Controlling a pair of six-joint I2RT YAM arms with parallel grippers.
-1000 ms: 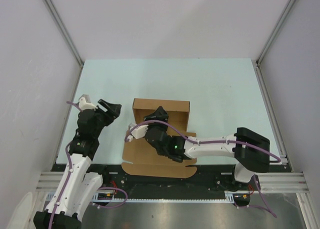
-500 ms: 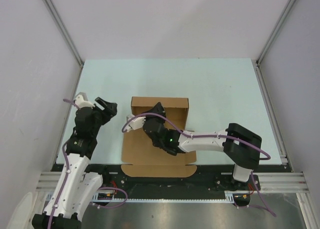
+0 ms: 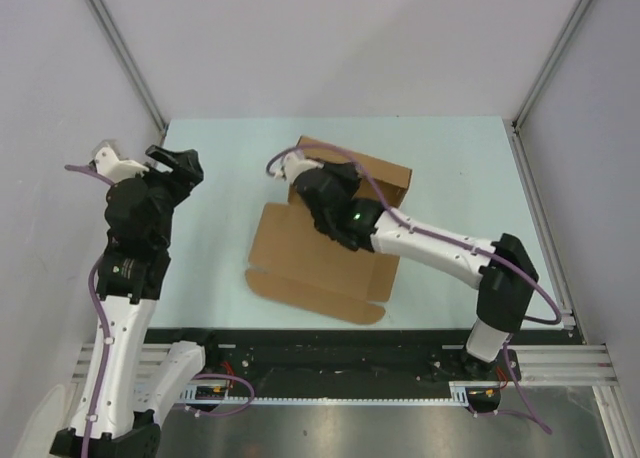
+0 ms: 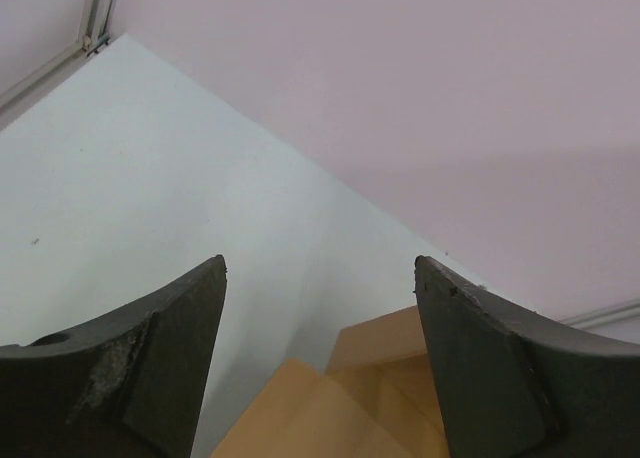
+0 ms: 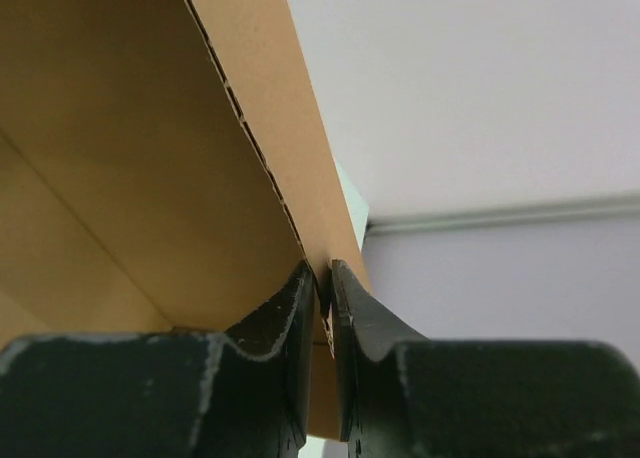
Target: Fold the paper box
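Note:
The paper box (image 3: 305,260) is plain brown cardboard held up askew above the pale table, with its far wall (image 3: 378,168) raised and its front flap flat toward me. My right gripper (image 3: 306,175) reaches over the box's far left corner. In the right wrist view it (image 5: 323,278) is shut on the thin edge of a cardboard wall (image 5: 150,128). My left gripper (image 3: 178,164) hangs open to the left of the box, apart from it. Between its fingers (image 4: 320,268) I see the box's corner (image 4: 395,378) farther off, with nothing held.
Grey walls with aluminium posts (image 3: 122,56) (image 3: 560,53) close the table in on three sides. A black rail (image 3: 400,356) runs along the near edge by the arm bases. The pale green tabletop (image 3: 460,158) shows beyond and to the right of the box.
My right gripper has shut on the box wall and pulled the box away from me, turning it clockwise. The left arm has risen and swung farther left and back.

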